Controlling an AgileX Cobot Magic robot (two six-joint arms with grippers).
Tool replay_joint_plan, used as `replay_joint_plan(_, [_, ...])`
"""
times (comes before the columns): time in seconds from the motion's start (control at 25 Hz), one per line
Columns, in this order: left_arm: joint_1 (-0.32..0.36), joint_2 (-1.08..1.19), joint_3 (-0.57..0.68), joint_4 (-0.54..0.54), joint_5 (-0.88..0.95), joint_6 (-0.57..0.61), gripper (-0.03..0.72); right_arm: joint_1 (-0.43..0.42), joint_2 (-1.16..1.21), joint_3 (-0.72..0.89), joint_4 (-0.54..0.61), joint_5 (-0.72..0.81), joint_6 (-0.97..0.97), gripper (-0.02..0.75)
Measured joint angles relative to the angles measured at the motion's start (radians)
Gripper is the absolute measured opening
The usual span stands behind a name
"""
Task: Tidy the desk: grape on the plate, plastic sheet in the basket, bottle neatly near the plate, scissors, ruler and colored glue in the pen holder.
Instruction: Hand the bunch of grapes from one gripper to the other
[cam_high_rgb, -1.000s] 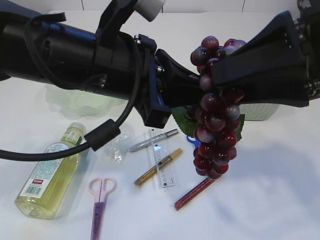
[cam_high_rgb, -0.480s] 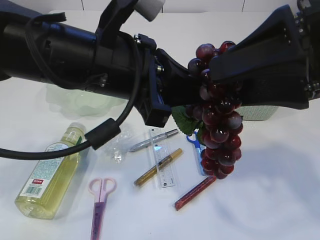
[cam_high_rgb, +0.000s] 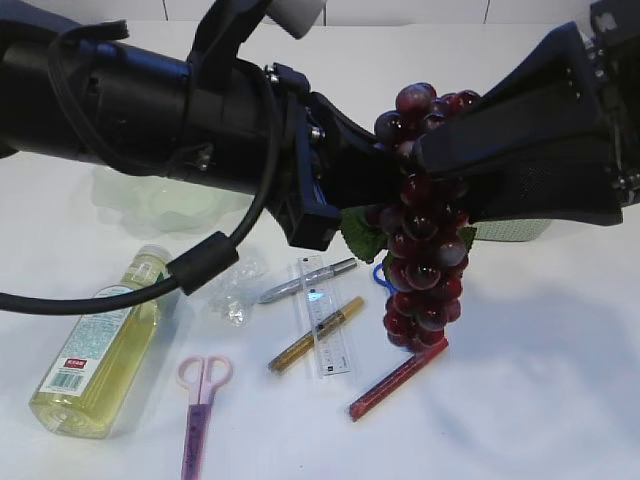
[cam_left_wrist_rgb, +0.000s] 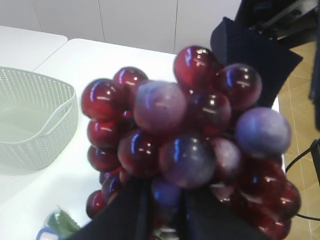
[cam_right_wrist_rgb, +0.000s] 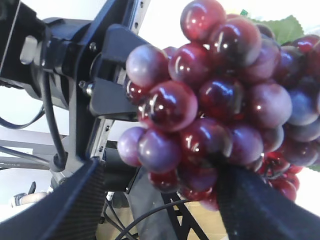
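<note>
The hanging bunch of dark red plastic grapes (cam_high_rgb: 420, 225) sways back left from its swing toward the right, its lowest berries now over the red glue pen (cam_high_rgb: 397, 379), and the right gripper's (cam_high_rgb: 440, 150) jaws spread wider around it.

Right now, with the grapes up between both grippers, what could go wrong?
The grapes hang over the red glue and ruler; a slip would likely drop them there and scatter things. The left gripper pinches only the bunch's edge, and the right gripper stands wide around it, so the hold may be weak. Both arms block much of the exterior view, plate included.
</note>
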Motion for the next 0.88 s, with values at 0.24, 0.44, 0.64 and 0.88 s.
replay_joint_plan(0.24, [0.000, 0.000, 0.000, 0.009, 0.000, -0.013, 0.084, 0.000, 0.000, 0.000, -0.006, 0.000, 0.013, 0.543])
replay_joint_plan(0.44, [0.000, 0.000, 0.000, 0.016, 0.000, -0.016, 0.084, 0.000, 0.000, 0.000, -0.008, 0.000, 0.016, 0.543])
replay_joint_plan(0.64, [-0.001, 0.000, 0.000, 0.018, 0.000, -0.018, 0.084, 0.000, 0.000, -0.009, -0.033, 0.000, 0.023, 0.543])
replay_joint_plan(0.88, [-0.001, 0.000, 0.000, 0.018, 0.000, -0.020, 0.084, 0.000, 0.000, -0.099, -0.177, 0.003, 0.073, 0.544])
